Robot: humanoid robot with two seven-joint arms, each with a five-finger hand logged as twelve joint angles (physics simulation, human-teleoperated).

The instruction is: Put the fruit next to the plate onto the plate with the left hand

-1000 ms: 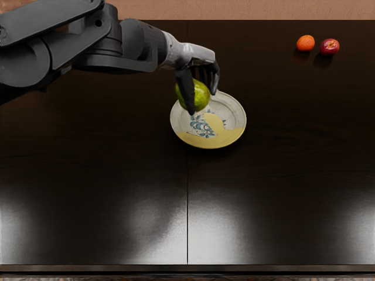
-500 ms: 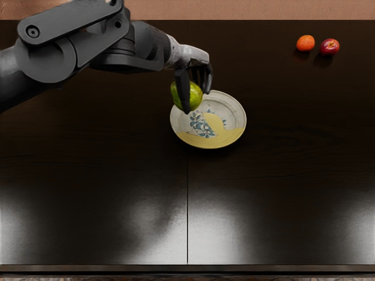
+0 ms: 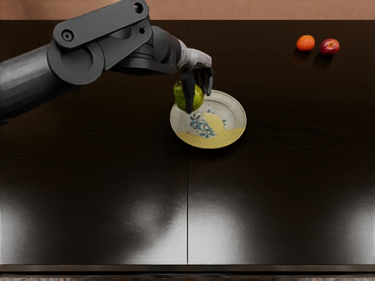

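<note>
In the head view, the only one here, the left hand [image 3: 195,75] reaches in over the dark counter [image 3: 117,193] with its fingers [image 3: 188,100] curled down around a green, apple-like fruit [image 3: 179,95]. It holds the fruit over the far-left rim of the patterned plate [image 3: 232,119] rather than over the middle. Whether the fruit hangs clear of the rim or touches it I cannot tell from this angle. The main risk, as I judge it, lies in that off-centre position. If the fingers let go here, the round fruit could land on the sloping rim and roll back onto the counter, leaving it beside the plate again. A drop from height could also make it bounce or skid across the glazed surface and out the other side. If the hand descends without moving further toward the centre, the fingers wrapped under the fruit might catch the rim and tip or shove the plate. One dark finger crosses the front of the fruit, so the grip looks secure enough, though a slip during the last move cannot be ruled out. The orange fruit [image 3: 305,43] and the red fruit [image 3: 330,46] sit close together at the far right corner, out of harm's way. The right arm does not show.
</note>
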